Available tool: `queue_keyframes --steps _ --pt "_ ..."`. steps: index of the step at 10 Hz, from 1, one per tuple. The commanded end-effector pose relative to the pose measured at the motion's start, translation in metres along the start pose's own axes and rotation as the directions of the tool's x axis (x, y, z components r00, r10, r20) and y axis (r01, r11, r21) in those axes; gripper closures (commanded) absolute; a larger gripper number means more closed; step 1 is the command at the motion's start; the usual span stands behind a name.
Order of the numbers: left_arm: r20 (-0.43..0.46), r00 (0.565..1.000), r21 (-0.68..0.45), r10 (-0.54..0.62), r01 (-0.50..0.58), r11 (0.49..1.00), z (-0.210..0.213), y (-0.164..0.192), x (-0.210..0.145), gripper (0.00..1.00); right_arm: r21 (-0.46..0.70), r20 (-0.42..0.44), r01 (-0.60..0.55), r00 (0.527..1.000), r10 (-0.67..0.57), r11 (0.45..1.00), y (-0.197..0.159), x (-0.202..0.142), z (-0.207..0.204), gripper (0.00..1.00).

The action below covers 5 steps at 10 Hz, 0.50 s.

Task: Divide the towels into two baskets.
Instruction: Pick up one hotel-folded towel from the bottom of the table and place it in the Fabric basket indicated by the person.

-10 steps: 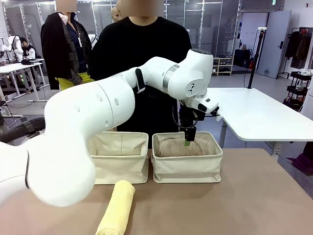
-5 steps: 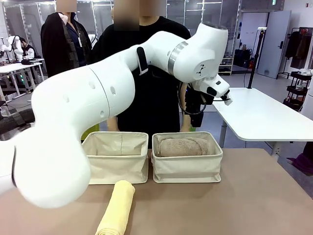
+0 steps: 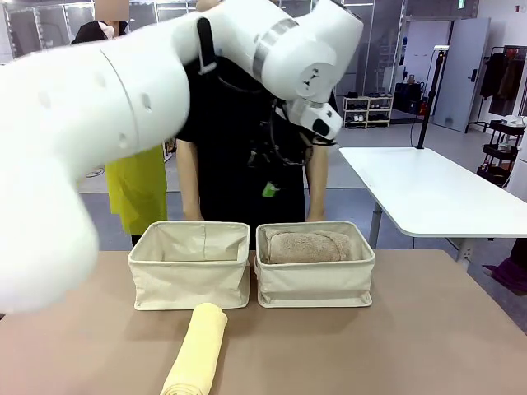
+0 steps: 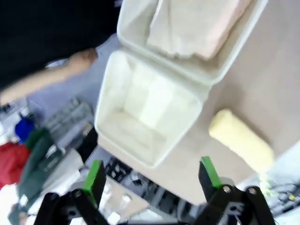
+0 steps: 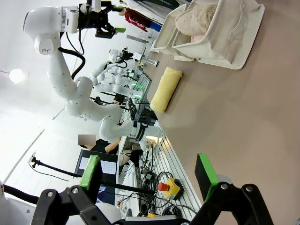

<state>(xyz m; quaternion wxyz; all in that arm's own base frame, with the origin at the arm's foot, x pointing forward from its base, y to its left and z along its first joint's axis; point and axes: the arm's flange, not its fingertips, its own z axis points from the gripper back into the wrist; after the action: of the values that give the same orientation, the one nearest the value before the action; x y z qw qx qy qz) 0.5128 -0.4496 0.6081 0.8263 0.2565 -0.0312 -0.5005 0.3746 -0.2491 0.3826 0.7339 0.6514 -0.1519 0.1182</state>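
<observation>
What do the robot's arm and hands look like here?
The left arm has glossy white rounded shells, a silver-grey ring and black band near the wrist, and black cables looping beneath. The left hand and right hand are black two-finger linkages with green pads.

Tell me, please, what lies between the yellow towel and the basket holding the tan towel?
Only bare table, in the front view, separates the yellow towel from the basket holding the tan towel.

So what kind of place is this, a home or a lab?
Most likely a robotics lab or workshop, not a home: a white robot arm over the table, a yellow emergency-stop button among cables, and a white workbench beyond.
</observation>
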Motion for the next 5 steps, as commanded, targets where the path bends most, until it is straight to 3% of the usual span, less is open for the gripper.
queue_keyframes --steps 1,3,5 --pt "-0.115 0.990 0.004 0.087 -0.087 0.996 -0.042 -0.052 -0.097 0.00 0.000 0.005 -0.006 1.000 0.006 1.000 0.003 -0.001 -0.002 0.00" --pt "-0.128 0.978 -0.011 0.167 -0.169 0.986 -0.047 -0.049 -0.133 0.00 0.000 0.005 -0.006 1.000 0.006 1.000 0.003 -0.001 -0.002 0.00" --pt "-0.068 0.951 -0.058 0.301 -0.305 0.951 -0.054 -0.033 -0.172 0.00 0.000 0.005 -0.006 1.000 0.006 1.000 0.003 -0.001 -0.002 0.00"
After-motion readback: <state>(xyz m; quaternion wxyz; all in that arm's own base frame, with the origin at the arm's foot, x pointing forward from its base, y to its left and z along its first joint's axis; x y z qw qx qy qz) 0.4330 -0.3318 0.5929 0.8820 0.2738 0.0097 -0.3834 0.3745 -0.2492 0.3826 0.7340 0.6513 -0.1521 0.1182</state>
